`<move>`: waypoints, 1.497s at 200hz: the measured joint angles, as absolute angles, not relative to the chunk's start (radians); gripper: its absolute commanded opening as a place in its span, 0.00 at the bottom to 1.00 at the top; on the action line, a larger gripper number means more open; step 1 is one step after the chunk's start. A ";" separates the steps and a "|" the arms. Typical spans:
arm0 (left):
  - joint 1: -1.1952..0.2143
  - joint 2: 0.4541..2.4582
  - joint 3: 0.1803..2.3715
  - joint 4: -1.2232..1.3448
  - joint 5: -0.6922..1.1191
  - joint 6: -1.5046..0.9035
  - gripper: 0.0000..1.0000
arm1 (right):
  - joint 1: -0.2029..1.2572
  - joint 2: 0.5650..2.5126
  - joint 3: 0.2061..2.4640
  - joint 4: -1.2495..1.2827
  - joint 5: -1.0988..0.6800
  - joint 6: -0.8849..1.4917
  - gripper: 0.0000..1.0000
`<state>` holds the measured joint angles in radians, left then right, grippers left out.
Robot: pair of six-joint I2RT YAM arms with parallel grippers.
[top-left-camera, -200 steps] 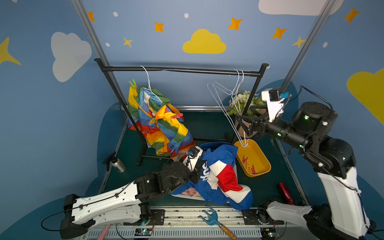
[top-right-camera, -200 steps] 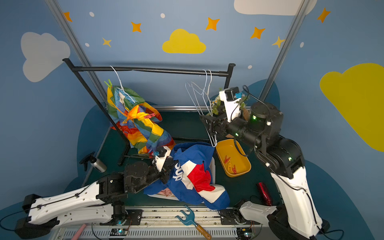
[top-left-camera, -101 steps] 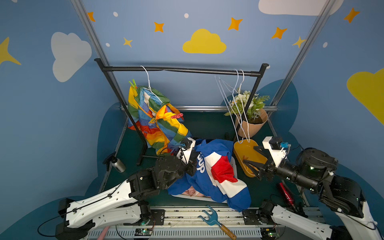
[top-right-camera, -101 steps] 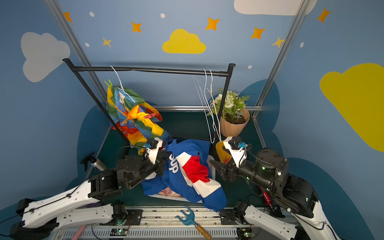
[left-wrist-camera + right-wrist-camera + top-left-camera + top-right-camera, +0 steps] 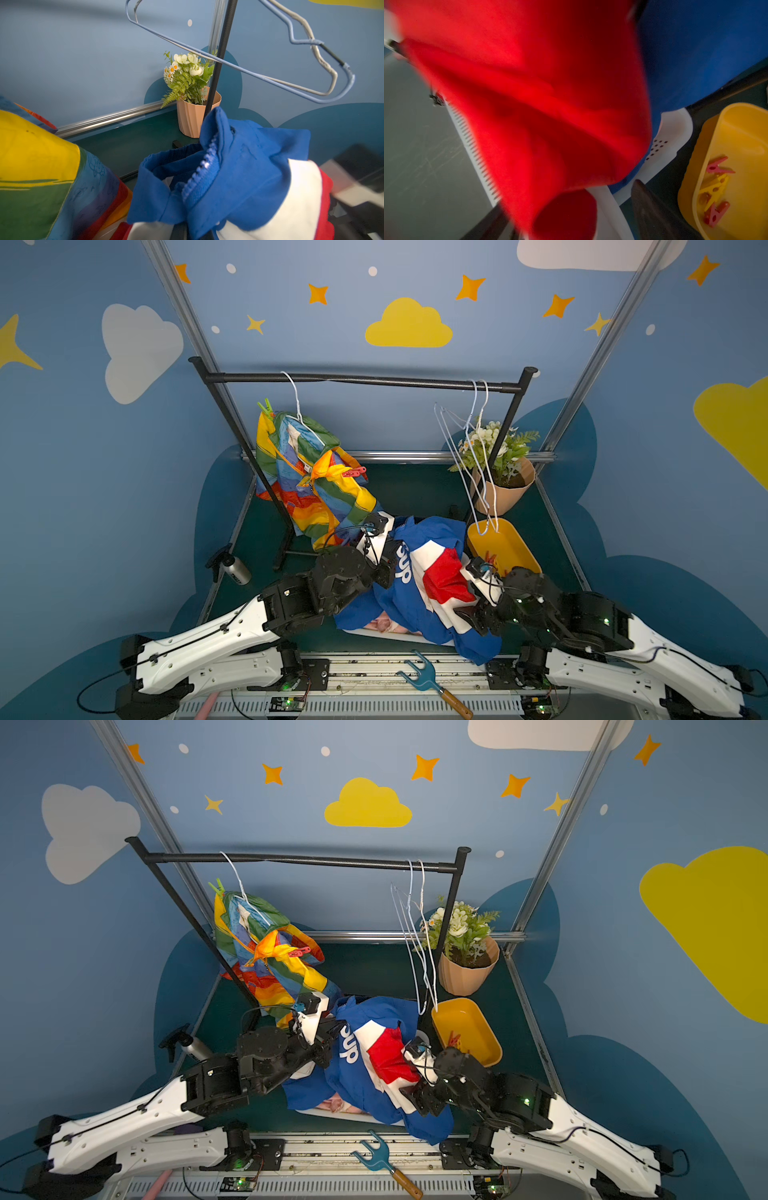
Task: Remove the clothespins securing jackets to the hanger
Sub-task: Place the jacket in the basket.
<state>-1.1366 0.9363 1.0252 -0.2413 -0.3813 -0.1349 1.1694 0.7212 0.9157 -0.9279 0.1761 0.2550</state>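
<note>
Where left gripper [image 5: 390,563] clamps, blue jacket [image 5: 409,599] spreads (rightward).

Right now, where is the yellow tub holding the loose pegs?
In both top views the yellow tub sits on the robot's right, just in front of the flower pot and beside the blue, white and red jacket.

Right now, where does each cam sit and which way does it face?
Top views: high at the front, looking down and back at the rack; left arm and right arm show in both top views.
Left wrist: above the blue jacket, facing the flower pot and empty hangers; nothing of its arm clearly shows.
Right wrist: close against the jacket's red cloth, yellow tray beside; dark blur, likely its finger.
Shared: all see the blue jacket.
</note>
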 measured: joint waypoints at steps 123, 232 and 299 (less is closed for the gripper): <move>-1.213 0.915 1.036 -0.175 -0.332 -0.058 0.04 | 1.105 1.037 0.923 -0.500 0.147 0.283 0.00; -1.283 0.912 0.950 -0.125 -0.373 -0.094 0.04 | 1.076 1.128 0.713 -0.158 0.076 0.459 0.00; -1.316 1.036 0.822 0.029 -0.382 -0.259 0.04 | 1.000 0.916 0.426 -0.093 0.091 0.590 0.00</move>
